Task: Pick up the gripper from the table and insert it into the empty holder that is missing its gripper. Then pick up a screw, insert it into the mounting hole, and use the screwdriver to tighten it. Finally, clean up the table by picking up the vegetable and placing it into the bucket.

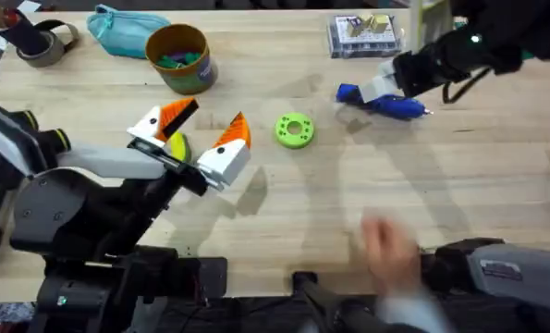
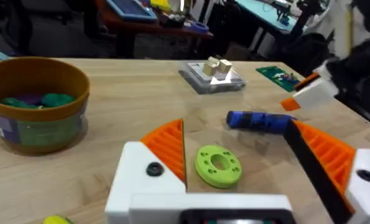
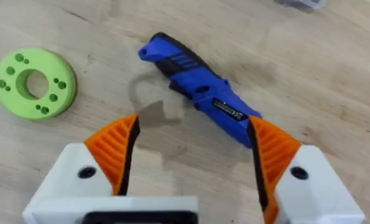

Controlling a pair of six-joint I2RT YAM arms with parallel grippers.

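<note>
Your right gripper (image 3: 191, 155) was spread wide, holding nothing, orange pads either side of bare wood, hovering right over the screwdriver (image 3: 200, 90). One orange pad (image 3: 272, 146) sat just at the tool's nearer end, but whether it actually touched, can't tell. The screwdriver itself was lying flat on the table (image 1: 459, 176), bright blue with black grip ribs and a small label on its side. In the overhead it was out at the far right (image 1: 385, 102) with your right arm's gripper (image 1: 395, 83) just over it.

Just beside it, toward the middle, was the green ring (image 3: 34, 84), a flat lime disc with a centre hole and little holes around it, lying flat and apart from the screwdriver.

Your left gripper (image 1: 201, 139) was open wide too, empty, over the middle-left of the table, with the green ring (image 1: 294, 130) just to its right. Something small and yellow-green (image 1: 177, 145) sat under its fingers, too hidden to call.

The bucket (image 1: 179, 57) stood upright at the far side, well apart from both grippers, with green and purple bits (image 2: 32, 99) already inside. Next to it were the teal pouch (image 1: 125, 30) and, farther left, a roll of tape (image 1: 45, 43). A clear box (image 1: 365, 34) sat at the far edge behind the screwdriver.
</note>
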